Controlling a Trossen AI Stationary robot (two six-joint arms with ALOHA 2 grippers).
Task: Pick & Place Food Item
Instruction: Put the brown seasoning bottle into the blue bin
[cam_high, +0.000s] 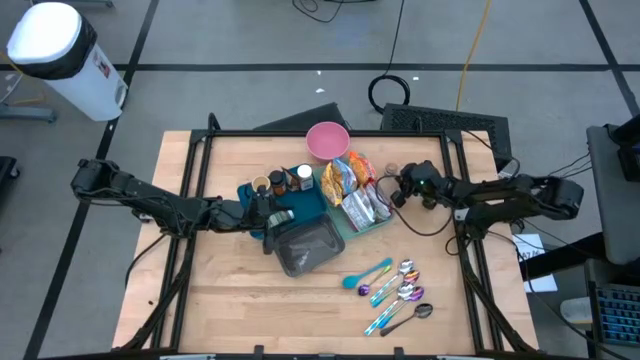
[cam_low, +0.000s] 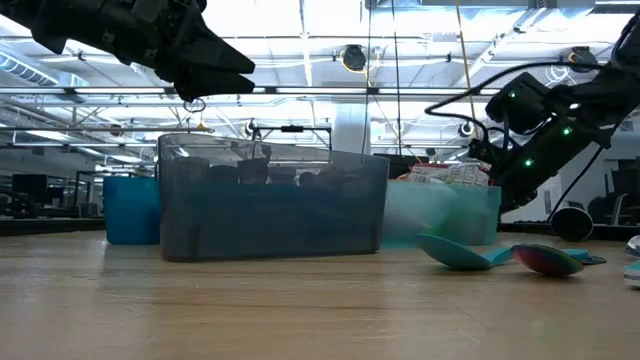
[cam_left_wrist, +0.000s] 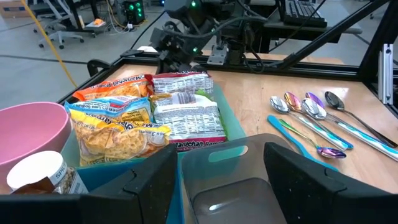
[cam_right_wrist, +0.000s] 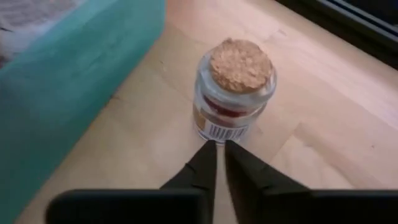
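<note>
A small glass jar (cam_right_wrist: 236, 93) with a cork lid stands upright on the wooden table, to the right of the teal bin (cam_left_wrist: 230, 121); it also shows in the high view (cam_high: 392, 169). My right gripper (cam_right_wrist: 219, 148) is shut, with its tips at the jar's lower wall, and shows in the high view (cam_high: 399, 186). Noodle packets (cam_left_wrist: 186, 115) lie in the teal bin. My left gripper (cam_left_wrist: 221, 168) is open and empty above the clear grey bin (cam_high: 305, 247), and shows in the high view (cam_high: 270, 212). My right gripper's shut fingertips (cam_right_wrist: 211, 147) stand low at the jar's labelled side (cam_right_wrist: 217, 132), slanting down from the table's right. I cannot tell whether they touch it. The jar stands upright on the table.
A pink bowl (cam_high: 327, 140) stands at the far side. A blue bin (cam_high: 245, 190) with spice jars is left of the teal bin. Several spoons (cam_high: 395, 290) lie toward the near right. The black frame rails (cam_high: 300, 134) run around the table.
</note>
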